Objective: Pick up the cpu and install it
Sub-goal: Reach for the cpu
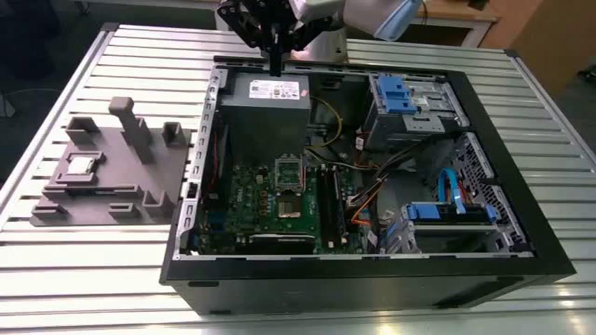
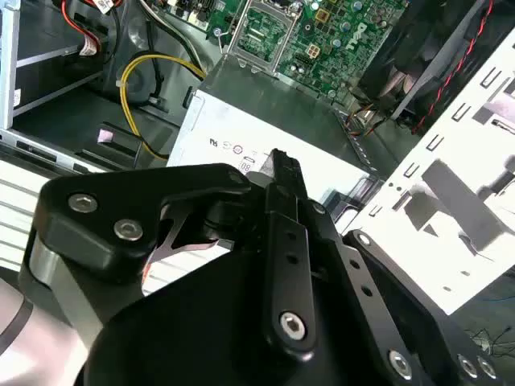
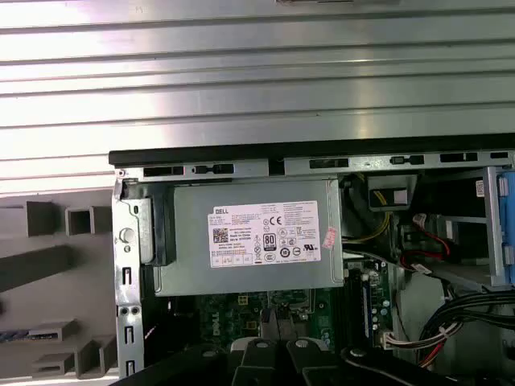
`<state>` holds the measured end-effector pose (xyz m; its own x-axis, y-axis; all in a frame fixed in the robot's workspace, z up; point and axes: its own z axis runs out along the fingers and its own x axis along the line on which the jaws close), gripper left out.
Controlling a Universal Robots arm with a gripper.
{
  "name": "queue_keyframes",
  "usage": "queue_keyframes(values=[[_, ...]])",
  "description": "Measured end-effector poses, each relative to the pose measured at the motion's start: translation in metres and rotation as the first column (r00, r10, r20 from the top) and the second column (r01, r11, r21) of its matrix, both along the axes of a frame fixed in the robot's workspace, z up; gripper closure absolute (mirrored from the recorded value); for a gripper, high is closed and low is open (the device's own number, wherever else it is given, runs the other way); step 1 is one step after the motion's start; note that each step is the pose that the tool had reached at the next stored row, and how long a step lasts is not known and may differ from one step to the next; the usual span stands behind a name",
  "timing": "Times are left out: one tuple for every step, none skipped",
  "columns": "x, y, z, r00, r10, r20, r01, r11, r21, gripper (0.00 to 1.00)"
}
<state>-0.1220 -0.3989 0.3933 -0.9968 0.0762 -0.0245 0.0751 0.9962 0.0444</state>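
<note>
One small, shiny silver square cpu (image 1: 82, 165)

Black jointed gripper (image 1: 276, 68) studded with silver screws (image 2: 291, 324), on a silver-grey arm (image 1: 322, 14) with pale blue cap (image 1: 396, 21)

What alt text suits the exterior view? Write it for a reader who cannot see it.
A robot arm's black gripper hangs over the grey metal power supply box in an open black computer case lying on a slatted aluminium table. The cpu, a small shiny silver square chip, rests on a grey plastic blocky fixture at the exterior view's left.
</note>
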Motion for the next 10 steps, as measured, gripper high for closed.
queue_keyframes(values=[[0.0,0.0,0.0,1.0,0.0,0.0,0.0,1.0,0.0,0.9],[0.0,0.0,0.0,1.0,0.0,0.0,0.0,1.0,0.0,0.9],[0.0,0.0,0.0,1.0,0.0,0.0,0.0,1.0,0.0,0.9],[0.0,0.0,0.0,1.0,0.0,0.0,0.0,1.0,0.0,0.9],[-0.0001,0.0,0.0,1.0,0.0,0.0,0.0,1.0,0.0,0.9],[-0.0004,0.0,0.0,1.0,0.0,0.0,0.0,1.0,-0.0001,0.9],[-0.0005,0.0,0.0,1.0,0.0,0.0,0.0,1.0,-0.0001,0.9],[-0.0005,0.0,0.0,1.0,0.0,-0.0001,0.0,1.0,-0.0001,0.9],[-0.0007,0.0,0.0,1.0,0.0,0.0,0.0,1.0,0.0,0.9],[-0.0009,0.0,0.0,1.0,0.0,0.0,0.0,1.0,0.0,0.9]])
